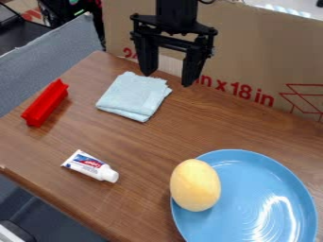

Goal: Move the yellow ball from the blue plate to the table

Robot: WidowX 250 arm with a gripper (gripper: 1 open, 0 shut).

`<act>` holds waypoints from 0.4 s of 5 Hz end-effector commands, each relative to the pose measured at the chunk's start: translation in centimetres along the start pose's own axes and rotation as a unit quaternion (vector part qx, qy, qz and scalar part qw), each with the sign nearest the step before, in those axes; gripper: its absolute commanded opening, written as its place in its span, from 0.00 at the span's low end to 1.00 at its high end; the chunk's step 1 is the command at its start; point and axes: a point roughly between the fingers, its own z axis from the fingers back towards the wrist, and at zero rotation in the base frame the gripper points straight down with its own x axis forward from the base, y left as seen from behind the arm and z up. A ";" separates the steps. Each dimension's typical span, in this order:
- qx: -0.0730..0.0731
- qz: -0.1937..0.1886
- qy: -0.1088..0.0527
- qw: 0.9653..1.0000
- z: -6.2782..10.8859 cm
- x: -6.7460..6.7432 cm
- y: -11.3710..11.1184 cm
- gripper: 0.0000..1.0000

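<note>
I see the gripper (pixel 173 74) hanging at the far side of the table (pixel 190 132), pointing down with its two dark fingers (pixel 147 59) spread wide — released, nothing between them. It sits well apart from the yellow ball (pixel 195 184), which rests on the left part of the blue plate (pixel 271 213) at the near right corner, close against the plate's rim. Below the gripper, slightly left, a folded pale-blue cloth (pixel 134 95) lies flat on the wood. Farther left there is a red block (pixel 45 102) near the table edge, and a small toothpaste tube (pixel 91 167) lies at the near left — white with red and blue print. A cardboard box (pixel 271 52) with red lettering stands behind the gripper.
</note>
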 end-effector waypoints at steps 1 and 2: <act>-0.003 0.000 0.012 1.000 -1.3 1.0 -0.4 1.00; -0.002 -0.004 0.022 1.000 -2.2 1.2 -0.8 1.00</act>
